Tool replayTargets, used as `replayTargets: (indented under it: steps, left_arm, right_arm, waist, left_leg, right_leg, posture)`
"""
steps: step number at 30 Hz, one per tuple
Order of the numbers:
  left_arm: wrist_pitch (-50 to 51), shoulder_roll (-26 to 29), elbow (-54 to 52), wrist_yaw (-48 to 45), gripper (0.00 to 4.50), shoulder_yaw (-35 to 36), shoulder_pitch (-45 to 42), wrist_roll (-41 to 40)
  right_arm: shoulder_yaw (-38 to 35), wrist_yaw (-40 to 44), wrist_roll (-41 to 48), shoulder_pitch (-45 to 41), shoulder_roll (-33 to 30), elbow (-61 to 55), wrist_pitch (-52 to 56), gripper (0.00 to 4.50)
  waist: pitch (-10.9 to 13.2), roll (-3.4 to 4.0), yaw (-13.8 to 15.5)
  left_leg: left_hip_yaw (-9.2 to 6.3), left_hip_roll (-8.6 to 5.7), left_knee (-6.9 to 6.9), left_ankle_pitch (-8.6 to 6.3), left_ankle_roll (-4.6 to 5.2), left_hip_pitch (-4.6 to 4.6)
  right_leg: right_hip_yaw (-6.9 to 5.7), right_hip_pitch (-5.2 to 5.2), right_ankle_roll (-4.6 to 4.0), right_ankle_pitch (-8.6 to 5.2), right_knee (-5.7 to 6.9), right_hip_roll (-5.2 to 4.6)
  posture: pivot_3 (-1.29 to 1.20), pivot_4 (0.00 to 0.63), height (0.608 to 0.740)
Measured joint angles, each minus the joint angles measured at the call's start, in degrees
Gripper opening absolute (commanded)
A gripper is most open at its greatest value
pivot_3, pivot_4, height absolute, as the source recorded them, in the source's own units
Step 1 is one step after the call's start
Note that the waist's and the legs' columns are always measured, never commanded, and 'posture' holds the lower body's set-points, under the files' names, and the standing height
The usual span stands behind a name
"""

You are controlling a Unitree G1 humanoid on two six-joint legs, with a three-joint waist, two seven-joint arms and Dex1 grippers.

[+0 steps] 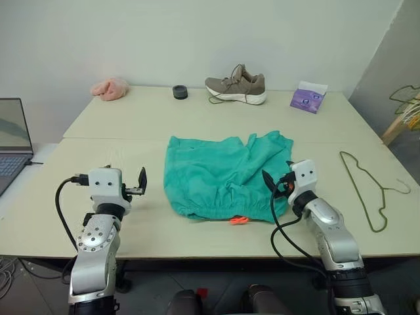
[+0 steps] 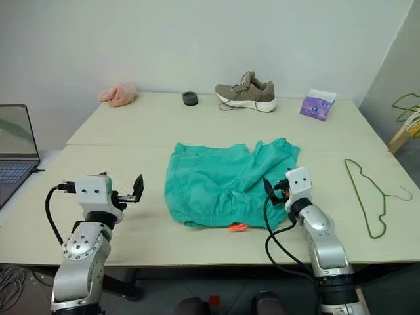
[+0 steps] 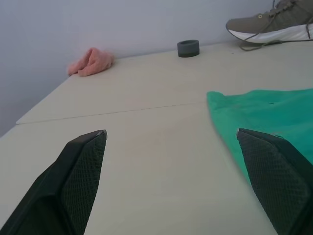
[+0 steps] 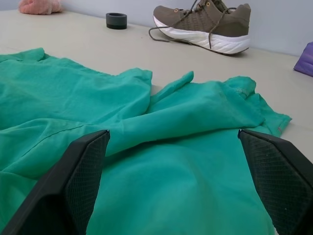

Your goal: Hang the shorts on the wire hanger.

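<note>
Both claws are standing spread wide and are pinching nothing. Right gripper, with its two black fingers apart, is hovering over the waistband end of the teal-green soft fabric shorts, at their right side; from its wrist view the green cloth is lying between and beyond the fingers, but I cannot tell if the tips are touching the fabric. Left gripper is waiting over bare table, just beside the left edge of the shorts and apart from them.

Going outward, the shorts are lying flat in the middle of the pale beige table, a little crumpled, with the small bright orange drawstring end showing at the near edge. One thin dark olive-green wire hanger, triangular with a small hook, is resting flat on the table to the right of the shorts, well apart from them and untouched. Farther back a grey-brown sports shoe, a small dark round ring, a pink fluffy cloth and a purple tissue pack are standing near the wall.

As I judge it, the task is at its very beginning: the shorts are not yet gripped, the hanger is not lifted, and the whole hanging is left to do.
</note>
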Motion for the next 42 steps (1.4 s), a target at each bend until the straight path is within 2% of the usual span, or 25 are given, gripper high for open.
replayTargets:
  steps: [16,29,35,38,42]
  left_arm:
    - [-0.74,0.36,-0.04,-1.06,4.5,-0.91,0.33,0.52]
    - [-5.63,0.29,0.0,-5.31,4.5,-1.63,0.47,-1.33]
    - [-6.25,2.2,-0.02,-12.47,4.5,-2.74,0.75,-5.41]
    - [-4.2,5.16,-0.93,-18.96,4.5,-4.21,1.61,-9.9]
    - [1.63,11.74,-4.77,-27.81,4.5,-5.47,2.23,-16.23]
  right_arm:
    - [1.13,3.02,-0.33,0.0,-1.91,0.01,-5.05,4.48]
    - [2.58,6.16,0.06,0.05,-2.44,-0.01,-8.51,4.48]
    - [4.37,16.92,3.4,2.93,-8.99,-4.79,-8.4,4.48]
    - [7.11,24.18,3.62,5.3,-14.9,-7.07,-8.74,4.48]
    - [9.57,31.86,3.8,7.23,-21.2,-8.4,-8.82,4.48]
  waist:
    - [0.01,0.02,0.04]
    - [0.02,0.03,0.01]
    - [0.03,0.05,-0.15]
    - [0.03,0.05,-0.26]
    - [0.05,0.07,-0.65]
  left_leg:
    - [0.0,0.01,0.0,0.0,0.01,0.0]
    - [0.0,0.02,0.0,0.0,0.01,0.0]
    - [0.0,0.03,0.0,-0.01,0.01,-0.02]
    - [0.0,0.04,0.0,-0.01,0.02,-0.01]
    - [0.0,0.12,0.02,-0.01,0.02,0.03]
  right_leg:
    - [0.0,0.0,-0.01,-0.01,-0.02,0.01]
    - [0.01,0.0,-0.03,-0.02,-0.03,0.02]
    - [-0.01,0.0,-0.04,-0.04,-0.07,0.04]
    - [-0.03,0.0,-0.08,-0.07,-0.07,0.06]
    - [-0.03,0.0,-0.18,-0.17,-0.06,0.15]
  posture:
    - [0.05,0.065,0.74]
    - [0.02,0.061,0.74]
    - [0.0,0.063,0.74]
    - [0.0,0.064,0.74]
    - [-0.01,0.065,0.74]
